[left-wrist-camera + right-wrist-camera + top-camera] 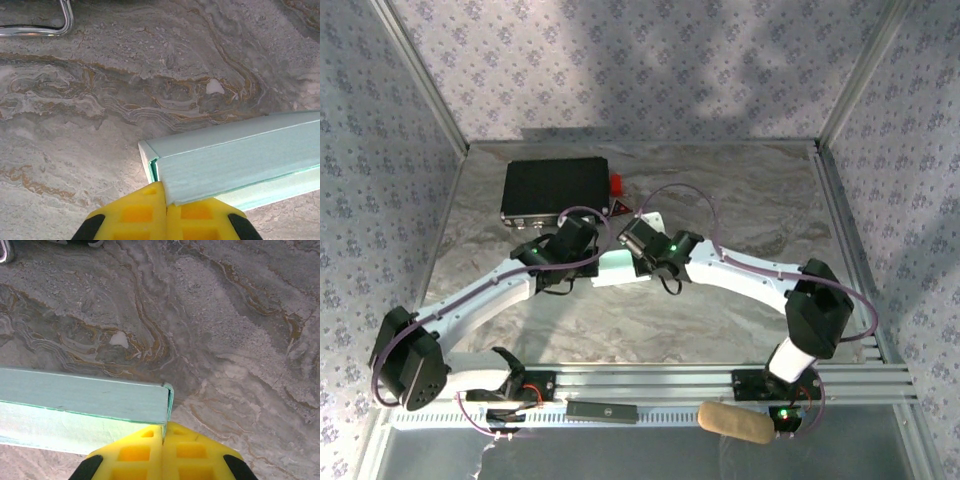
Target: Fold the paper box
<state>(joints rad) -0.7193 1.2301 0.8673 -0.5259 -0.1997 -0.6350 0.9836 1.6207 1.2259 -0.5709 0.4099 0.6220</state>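
The pale light-blue paper box (616, 268) lies on the marbled table between the two wrists, only its ends covered by them in the top view. In the left wrist view the box (240, 160) runs off to the right, and its left end wall sits pinched between the yellow fingers of my left gripper (166, 197), which is shut on it. Seen from the right wrist, the box (80, 400) stretches to the left, and my right gripper (164, 432) is shut on the thin card wall at its right end.
A black rectangular case (556, 190) with red parts (616, 184) lies just behind the grippers, its metal handle (35, 27) visible from the left wrist. Aluminium frame posts and patterned walls close in the table. A tan roll (735, 422) rests on the front rail.
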